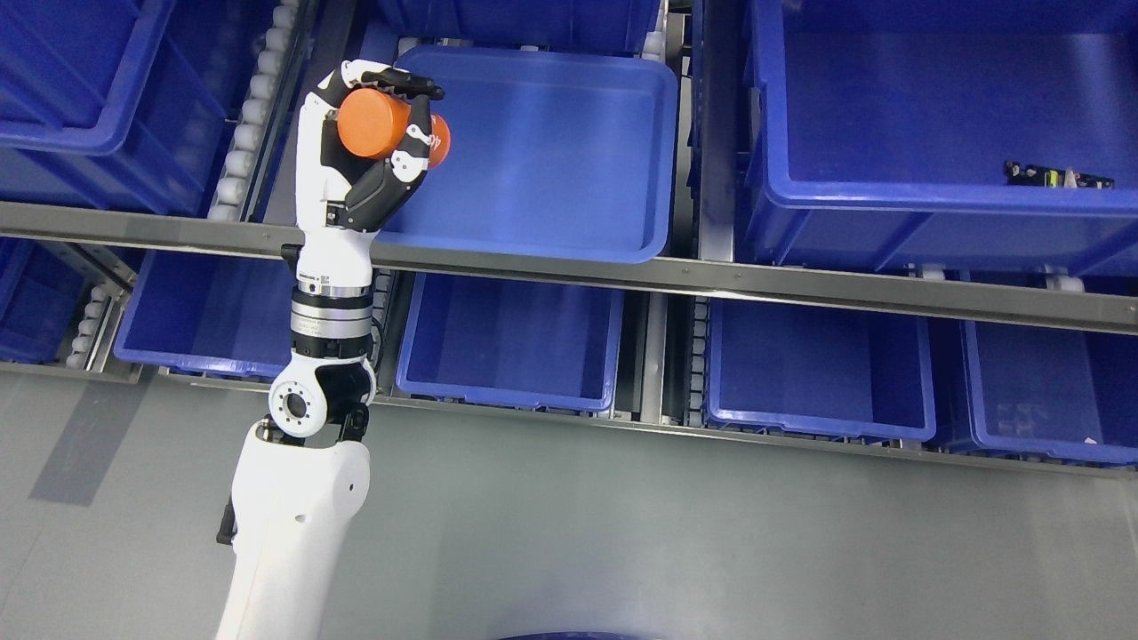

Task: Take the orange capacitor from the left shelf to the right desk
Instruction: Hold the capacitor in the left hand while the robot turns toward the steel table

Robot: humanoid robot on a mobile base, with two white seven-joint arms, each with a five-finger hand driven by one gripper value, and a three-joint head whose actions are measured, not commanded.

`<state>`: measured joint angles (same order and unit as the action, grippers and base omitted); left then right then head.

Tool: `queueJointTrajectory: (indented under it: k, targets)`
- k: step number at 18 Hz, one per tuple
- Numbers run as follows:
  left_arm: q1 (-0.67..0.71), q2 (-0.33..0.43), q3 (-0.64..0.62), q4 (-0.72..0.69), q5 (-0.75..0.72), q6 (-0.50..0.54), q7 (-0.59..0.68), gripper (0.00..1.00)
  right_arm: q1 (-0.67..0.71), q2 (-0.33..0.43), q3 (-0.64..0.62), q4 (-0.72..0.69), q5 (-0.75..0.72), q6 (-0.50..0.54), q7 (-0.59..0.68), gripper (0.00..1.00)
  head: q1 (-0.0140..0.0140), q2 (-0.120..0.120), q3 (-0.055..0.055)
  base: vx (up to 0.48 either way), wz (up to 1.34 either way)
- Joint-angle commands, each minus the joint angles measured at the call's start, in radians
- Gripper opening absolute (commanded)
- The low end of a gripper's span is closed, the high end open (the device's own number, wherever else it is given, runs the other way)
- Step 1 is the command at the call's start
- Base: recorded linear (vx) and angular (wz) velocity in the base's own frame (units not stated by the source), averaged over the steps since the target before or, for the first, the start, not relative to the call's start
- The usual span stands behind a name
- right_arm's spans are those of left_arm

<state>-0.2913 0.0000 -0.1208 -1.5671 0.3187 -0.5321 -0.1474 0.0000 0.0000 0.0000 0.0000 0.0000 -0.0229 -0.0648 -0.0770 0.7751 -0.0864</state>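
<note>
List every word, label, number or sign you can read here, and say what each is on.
No text here can be read.
Left hand, wrist: small dark print, too small to read.
Orange capacitor: a faint mark at its right end, blurred.
Small items in the upper right bin: too small to read.

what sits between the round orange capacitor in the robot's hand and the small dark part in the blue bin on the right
In the head view: the bare blue plastic tray beside the orange capacitor in the left hand, then a grey shelf divider, then the right blue bin's bare floor before the dark part.
</note>
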Motion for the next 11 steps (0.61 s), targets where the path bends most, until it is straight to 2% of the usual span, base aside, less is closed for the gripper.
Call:
queueJointTrajectory:
  k: [1,11]
  targets:
    - [0.012,0.017,-0.005,-0.042,0.0,-0.017,0.008,0.01,0.023,-0.017,-0.011,-0.017,0.006,0.0,0.0,1.0,0.0,0.0,0.0,-0.14,0.07]
    - [0.06,0.017,-0.062,-0.05,-0.001,-0.051,-0.003,0.01,0.023,-0.017,-0.011,-0.017,0.006,0.0,0.0,1.0,0.0,0.0,0.0,-0.166,0.14]
